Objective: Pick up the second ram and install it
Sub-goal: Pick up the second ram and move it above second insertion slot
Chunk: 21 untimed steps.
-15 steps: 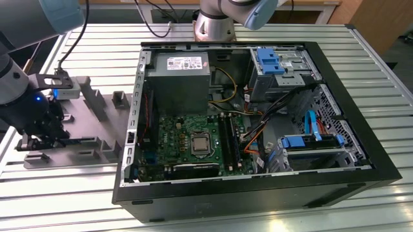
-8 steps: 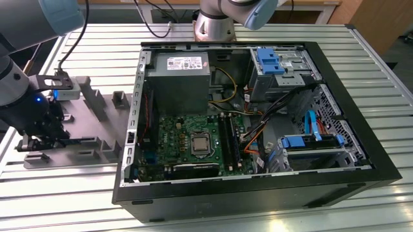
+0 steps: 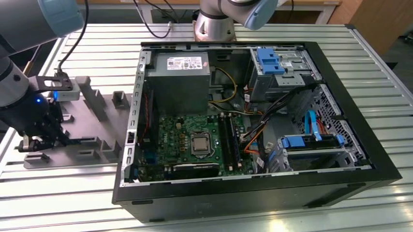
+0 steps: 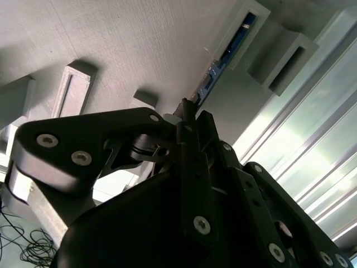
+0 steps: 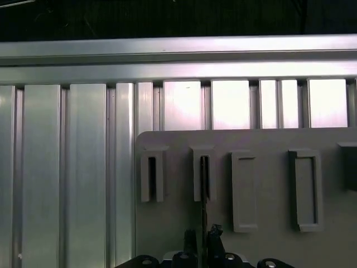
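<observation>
The black metal gripper [image 3: 40, 141] is hanging low over a matte grey printed holder plate [image 3: 96, 108], on the exterior view's left of the open black computer case [image 3: 361, 179]. The second ram [image 4: 223, 61], a thin dark-blue board stick, is sitting on edge in a slotted grey block. Its long axis is running straight away from the gripper and its near end is reaching into it. Whether the gripper is clamping it, I cannot tell.

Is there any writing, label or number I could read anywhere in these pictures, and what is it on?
White label on the grey power supply: printed, but too small to read.
Processor: any markings are too small to read.
Second ram and grey parts holder: no text that can be made out.
</observation>
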### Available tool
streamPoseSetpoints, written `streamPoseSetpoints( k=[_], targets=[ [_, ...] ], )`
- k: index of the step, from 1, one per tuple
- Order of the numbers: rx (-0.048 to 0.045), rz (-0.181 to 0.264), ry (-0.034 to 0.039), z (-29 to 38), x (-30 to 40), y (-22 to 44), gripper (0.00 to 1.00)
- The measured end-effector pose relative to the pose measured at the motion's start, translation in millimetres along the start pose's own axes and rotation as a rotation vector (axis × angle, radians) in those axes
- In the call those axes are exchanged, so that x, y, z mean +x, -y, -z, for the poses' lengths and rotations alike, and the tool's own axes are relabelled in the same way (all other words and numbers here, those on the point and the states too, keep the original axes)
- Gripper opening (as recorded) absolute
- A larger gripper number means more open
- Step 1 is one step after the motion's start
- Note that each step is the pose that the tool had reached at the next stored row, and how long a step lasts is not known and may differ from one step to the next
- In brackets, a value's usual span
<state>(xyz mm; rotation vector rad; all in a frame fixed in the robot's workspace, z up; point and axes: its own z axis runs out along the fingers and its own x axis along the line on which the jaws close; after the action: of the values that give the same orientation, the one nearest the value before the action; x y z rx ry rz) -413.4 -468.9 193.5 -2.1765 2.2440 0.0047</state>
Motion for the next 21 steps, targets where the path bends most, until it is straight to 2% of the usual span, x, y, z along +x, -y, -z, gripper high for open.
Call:
streamPoseSetpoints(
  k=[11, 12, 21],
  targets=[
    [-0.0001, 0.000, -0.0001, -3.2, 0.1, -1.1, 0.20],
    [-0.0001, 0.000, -0.0001, -3.2, 0.1, -1.1, 0.14],
    [-0.0001, 0.000, -0.0001, -3.4, 0.1, -1.1, 0.14]
  ],
)
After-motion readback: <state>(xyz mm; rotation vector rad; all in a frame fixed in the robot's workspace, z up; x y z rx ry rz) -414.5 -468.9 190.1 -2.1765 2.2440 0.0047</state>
